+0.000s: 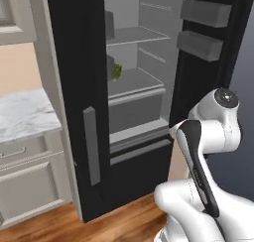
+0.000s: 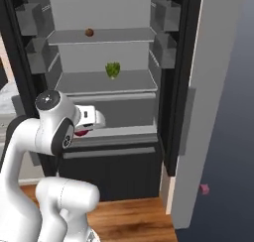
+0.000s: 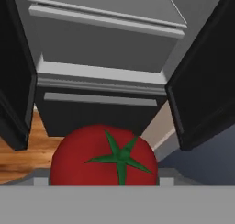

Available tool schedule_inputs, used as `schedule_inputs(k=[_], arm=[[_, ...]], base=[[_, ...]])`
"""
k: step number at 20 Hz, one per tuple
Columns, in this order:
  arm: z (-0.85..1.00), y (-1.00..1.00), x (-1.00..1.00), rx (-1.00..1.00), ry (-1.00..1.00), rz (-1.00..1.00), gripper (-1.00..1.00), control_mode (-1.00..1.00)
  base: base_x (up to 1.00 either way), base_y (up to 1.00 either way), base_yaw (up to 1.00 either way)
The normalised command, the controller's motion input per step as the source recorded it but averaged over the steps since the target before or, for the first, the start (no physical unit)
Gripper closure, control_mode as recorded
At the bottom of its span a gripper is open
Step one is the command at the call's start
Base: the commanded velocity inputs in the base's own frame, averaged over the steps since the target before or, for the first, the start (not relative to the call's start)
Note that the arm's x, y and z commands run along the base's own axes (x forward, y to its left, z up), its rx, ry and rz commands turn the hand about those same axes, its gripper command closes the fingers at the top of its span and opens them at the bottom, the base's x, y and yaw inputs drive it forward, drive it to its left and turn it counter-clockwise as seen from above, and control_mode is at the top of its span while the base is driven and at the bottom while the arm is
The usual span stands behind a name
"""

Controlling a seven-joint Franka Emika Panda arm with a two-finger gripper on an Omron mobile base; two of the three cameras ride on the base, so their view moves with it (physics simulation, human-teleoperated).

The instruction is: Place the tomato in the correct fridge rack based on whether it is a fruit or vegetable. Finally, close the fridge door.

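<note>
The tomato (image 3: 103, 159), glossy red with a green star-shaped stem, sits close to the camera in the hand view, held between the finger tips. In the right base view only a red sliver of the tomato (image 2: 82, 133) peeks out under the white hand. My gripper (image 2: 85, 128) is shut on it, hovering in front of the open fridge at the height of the lower drawer. The fridge rack (image 2: 89, 83), a broad grey shelf with a paler front lip, lies higher up and further in. That same fridge rack (image 1: 139, 82) is also in the left base view, and again at the top of the hand view (image 3: 82, 5).
A green leafy bunch (image 2: 113, 70) lies on the rack. A small brown round item (image 2: 89, 32) rests on the thinner shelf above. Both black fridge doors stand open, the left door (image 1: 77, 87) and the right door (image 2: 208, 87). A marble counter (image 1: 22, 112) lies to the left, above the wooden floor (image 1: 119, 218).
</note>
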Motion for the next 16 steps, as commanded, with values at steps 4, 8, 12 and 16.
schedule_inputs(k=[4,8,12,16], arm=[[0.00,0.00,0.00,0.00,0.00,0.00,1.00,1.00],[0.00,0.00,0.00,0.00,0.00,0.00,1.00,1.00],[0.00,0.00,0.00,0.00,0.00,0.00,1.00,1.00],[0.00,0.00,0.00,0.00,0.00,0.00,1.00,1.00]], base=[[0.51,-0.48,0.35],[0.46,-0.53,0.21],[0.49,-0.34,0.17],[0.51,0.00,0.08]])
